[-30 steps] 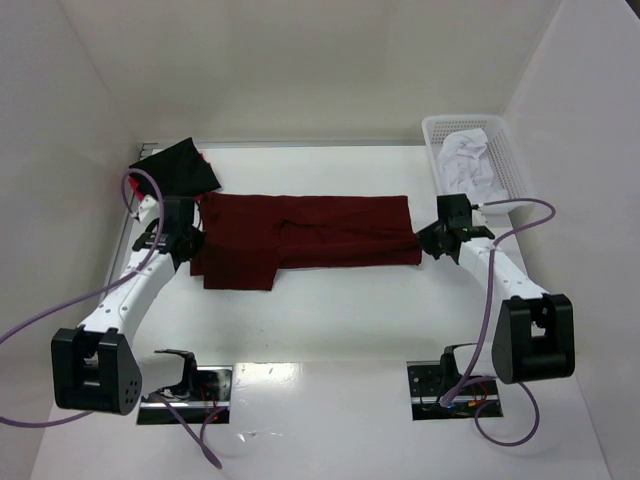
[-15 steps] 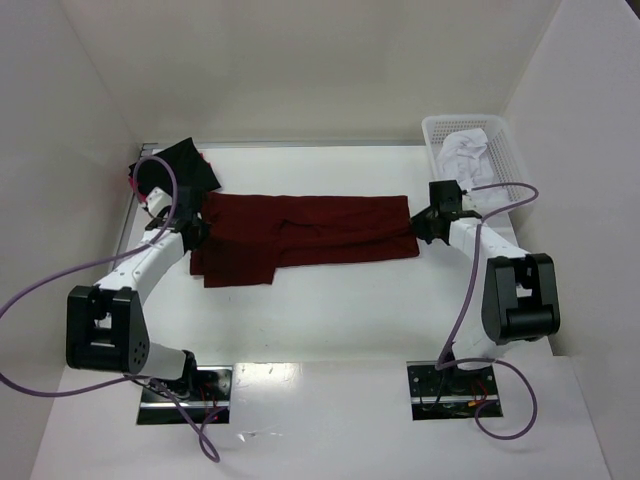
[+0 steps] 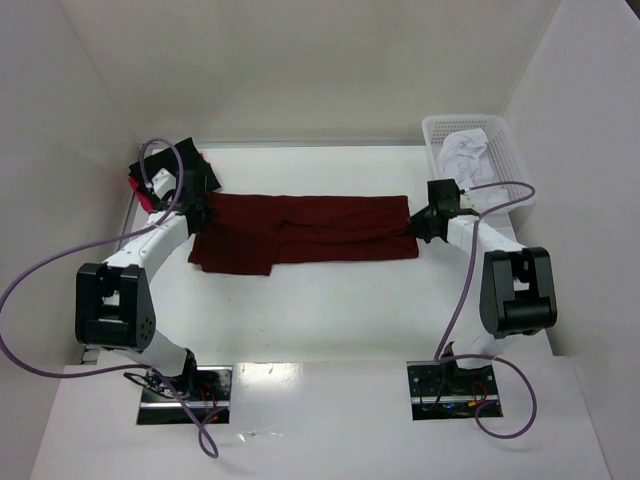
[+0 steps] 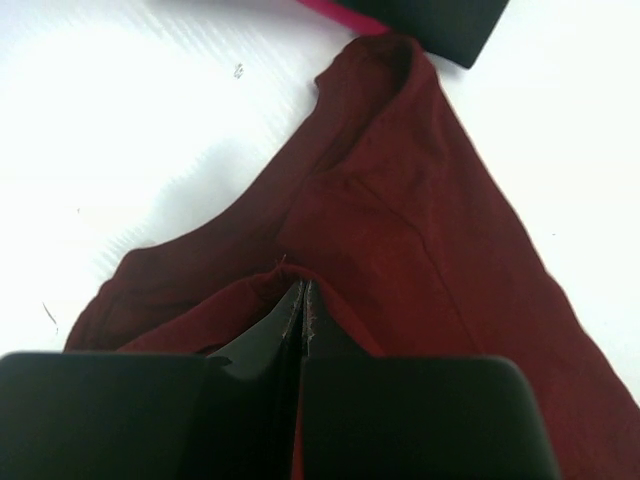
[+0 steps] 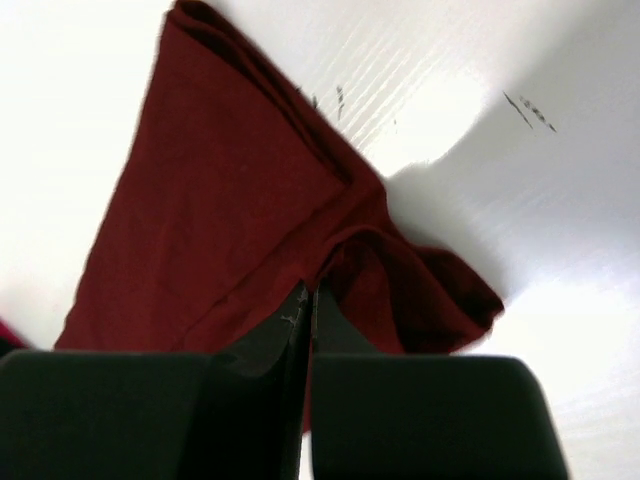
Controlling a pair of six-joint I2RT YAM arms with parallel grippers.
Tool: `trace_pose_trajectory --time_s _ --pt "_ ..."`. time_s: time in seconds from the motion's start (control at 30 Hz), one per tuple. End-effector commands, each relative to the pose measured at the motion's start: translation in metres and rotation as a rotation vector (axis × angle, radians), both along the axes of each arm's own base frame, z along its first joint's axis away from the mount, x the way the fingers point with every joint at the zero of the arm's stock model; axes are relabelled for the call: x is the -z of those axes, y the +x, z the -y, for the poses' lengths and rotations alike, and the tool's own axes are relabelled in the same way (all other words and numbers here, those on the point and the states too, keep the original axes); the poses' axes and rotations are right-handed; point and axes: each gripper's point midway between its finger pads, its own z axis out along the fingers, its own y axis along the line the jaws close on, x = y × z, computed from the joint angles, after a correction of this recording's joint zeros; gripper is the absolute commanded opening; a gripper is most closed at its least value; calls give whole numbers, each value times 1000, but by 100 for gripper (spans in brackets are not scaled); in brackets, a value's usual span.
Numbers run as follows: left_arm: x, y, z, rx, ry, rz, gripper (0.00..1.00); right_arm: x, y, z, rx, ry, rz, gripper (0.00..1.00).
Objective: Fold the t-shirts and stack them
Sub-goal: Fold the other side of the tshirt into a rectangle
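- Maroon t-shirt [image 3: 310, 230] lying drawn out as a long band between the two sets of jaws, resting on the white surface [image 3: 330, 300], with a looser flap sagging toward the near side close to the left jaws.
- Left jaws pressing fully together on the left end of the band, pinching a raised fold of maroon cloth between the tips.
- From the left wrist, maroon cloth [image 4: 420, 230] spreading away ahead of those tips and narrowing to a point at the far end.
- Right jaws likewise closing tight on the right end of the band, gripping a bunched edge of the cloth.
- From the right wrist, maroon cloth [image 5: 220, 200] fanning out ahead and to one side of the tips, with a small crumpled lobe hanging at the other side.
- Black t-shirt [image 3: 205, 172], folded, lying just beyond the left jaws, its corner [image 4: 440, 20] sitting right at the far tip of the maroon cloth.
- Pink t-shirt [image 3: 135, 188] peeking out from under the black one, showing only as a thin bright edge [image 4: 335, 10].
- White basket [image 3: 505, 150] standing beyond the right jaws and off to their outer side, holding crumpled white cloth [image 3: 470, 160].
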Motion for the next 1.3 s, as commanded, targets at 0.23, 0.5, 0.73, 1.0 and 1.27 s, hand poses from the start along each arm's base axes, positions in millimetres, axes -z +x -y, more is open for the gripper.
trace_pose_trajectory --time_s 0.23,0.5,0.73,1.0,1.27 --pt "-31 1 -6 10 29 84 0 -56 -50 1 43 46 137 0" --pt "-36 -34 -6 24 27 72 0 -51 -88 -15 1 114 132 0" --pt "-34 -57 -5 30 21 66 0 -48 -116 -21 -6 139 121 0" --pt "-40 -56 -16 6 53 78 0 -42 -129 -15 16 128 113 0" --pt "-19 -44 -25 -17 54 33 0 -28 -93 -12 24 75 68 0"
